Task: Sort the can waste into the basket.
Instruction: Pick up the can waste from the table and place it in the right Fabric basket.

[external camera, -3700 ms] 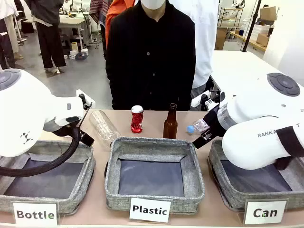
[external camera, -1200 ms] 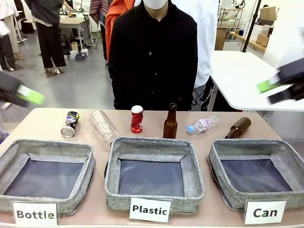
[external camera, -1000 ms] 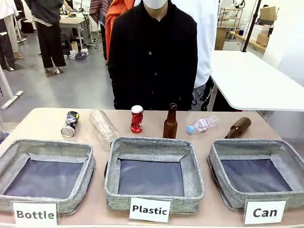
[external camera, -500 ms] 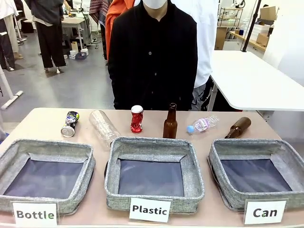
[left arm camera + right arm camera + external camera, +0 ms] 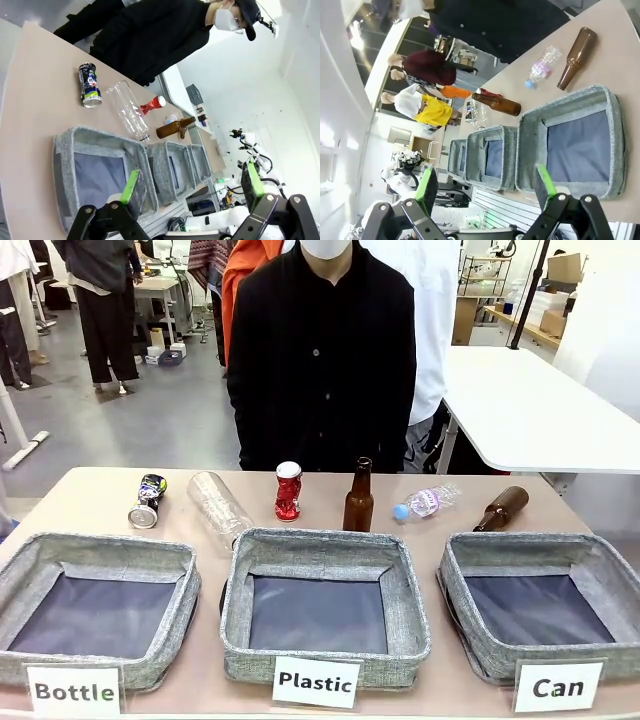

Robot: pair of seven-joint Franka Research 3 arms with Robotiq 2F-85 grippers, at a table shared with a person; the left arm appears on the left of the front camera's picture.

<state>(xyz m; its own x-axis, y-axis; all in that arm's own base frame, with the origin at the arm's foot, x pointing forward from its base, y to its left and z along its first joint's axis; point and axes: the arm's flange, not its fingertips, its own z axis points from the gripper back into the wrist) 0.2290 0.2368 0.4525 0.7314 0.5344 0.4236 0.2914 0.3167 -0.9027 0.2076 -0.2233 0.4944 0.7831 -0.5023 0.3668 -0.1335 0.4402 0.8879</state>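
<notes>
Red can: upright at the far side of the table, between the lying clear bottle and the standing brown bottle; apart from both
Dark can: on its side near the table's far left corner, silver end toward the robot; well apart from its target
Can basket: rightmost of three, nothing in it; neither can sorted yet
Left gripper: fingers spread wide, nothing between them, held high above the table
Right gripper: likewise spread and empty, high over the basket row
Risk, red can: wide jaws coming down could knock the brown bottle over, since it stands close by; the crushed waist may slip in the pads
Risk, dark can: the carry crosses the Bottle basket and Plastic basket; an early release would drop it in the wrong one; lying down, it may roll when nudged
Readable writing: white cards "Bottle", "Plastic", "Can"; print on the dark can too small to read
</notes>
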